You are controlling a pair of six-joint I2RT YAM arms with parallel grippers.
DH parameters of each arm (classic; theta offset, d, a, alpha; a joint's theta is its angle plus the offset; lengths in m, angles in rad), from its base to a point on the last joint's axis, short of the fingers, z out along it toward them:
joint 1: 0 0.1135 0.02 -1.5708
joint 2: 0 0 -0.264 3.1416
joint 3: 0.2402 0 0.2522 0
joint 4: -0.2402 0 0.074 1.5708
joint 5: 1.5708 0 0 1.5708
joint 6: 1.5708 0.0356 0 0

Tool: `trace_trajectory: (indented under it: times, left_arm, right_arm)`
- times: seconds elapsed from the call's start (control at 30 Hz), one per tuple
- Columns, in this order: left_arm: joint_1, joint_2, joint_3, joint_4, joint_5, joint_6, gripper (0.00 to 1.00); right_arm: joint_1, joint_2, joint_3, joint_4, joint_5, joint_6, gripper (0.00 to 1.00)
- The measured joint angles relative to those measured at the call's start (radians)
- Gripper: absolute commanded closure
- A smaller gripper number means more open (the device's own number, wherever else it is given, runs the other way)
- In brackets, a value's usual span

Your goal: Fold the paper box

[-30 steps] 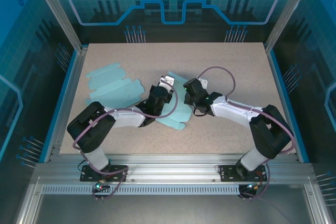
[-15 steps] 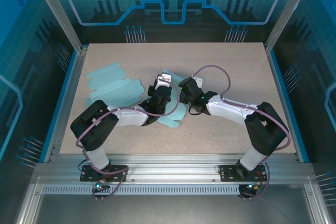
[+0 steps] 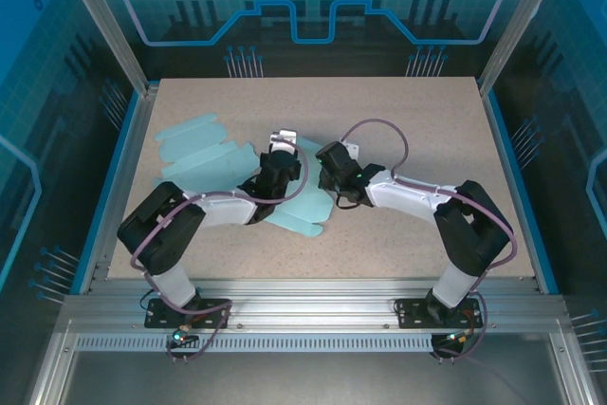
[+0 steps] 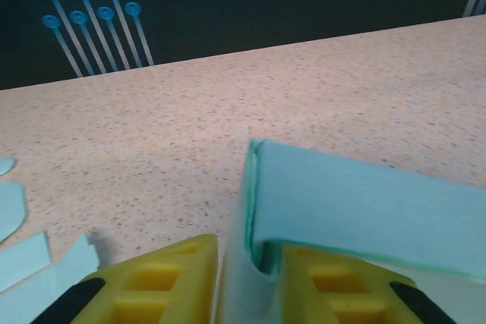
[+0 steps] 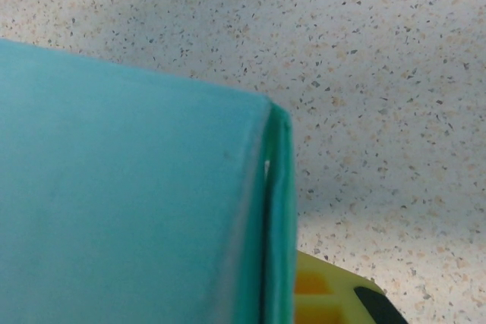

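Left gripper [image 4: 249,282] has its jaws slightly parted around a folded wall of the box [image 4: 364,210]; whether they pinch it cannot be told. Right gripper [image 3: 325,170] is closed on the opposite panel. The box sits mid-table [image 3: 427,111].

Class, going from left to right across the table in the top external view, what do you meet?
Flat paper cutouts → left tool → right tool.

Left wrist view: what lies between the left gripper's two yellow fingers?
A folded-up flap of the paper box stands in the gap between the fingers of the left gripper, curling over one of them. The left wrist view shows it.
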Motion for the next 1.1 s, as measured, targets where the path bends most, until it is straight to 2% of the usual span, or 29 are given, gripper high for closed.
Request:
trace_trajectory:
  times: [0.1,0.3,0.5,0.6,0.8,0.97,1.1]
  left_arm:
    - [0.003,-0.033,-0.039,0.005,0.064,-0.005,0.65]
    - [0.003,-0.090,-0.087,-0.003,0.120,-0.018,0.56]
    - [0.003,-0.151,-0.106,-0.039,0.146,-0.040,0.37]
    - [0.001,-0.186,-0.112,-0.060,0.168,-0.045,0.31]
    - [-0.013,-0.305,-0.132,-0.117,0.253,-0.075,0.12]
    - [-0.019,-0.440,-0.140,-0.179,0.312,-0.098,0.10]
    - [-0.021,-0.528,-0.134,-0.277,0.315,-0.113,0.10]
  right_arm:
    - [0.000,0.000,0.009,-0.030,0.000,0.000,1.00]
    - [0.004,0.001,0.011,-0.044,-0.008,0.000,1.00]
    - [0.012,0.001,0.027,-0.044,-0.023,-0.001,1.00]
    - [0.013,0.001,0.031,-0.044,-0.027,-0.001,1.00]
    - [0.014,0.001,0.031,-0.044,-0.034,-0.005,1.00]
    - [0.014,0.001,0.031,-0.044,-0.042,-0.005,1.00]
    - [0.013,0.001,0.031,-0.044,-0.053,-0.009,1.00]
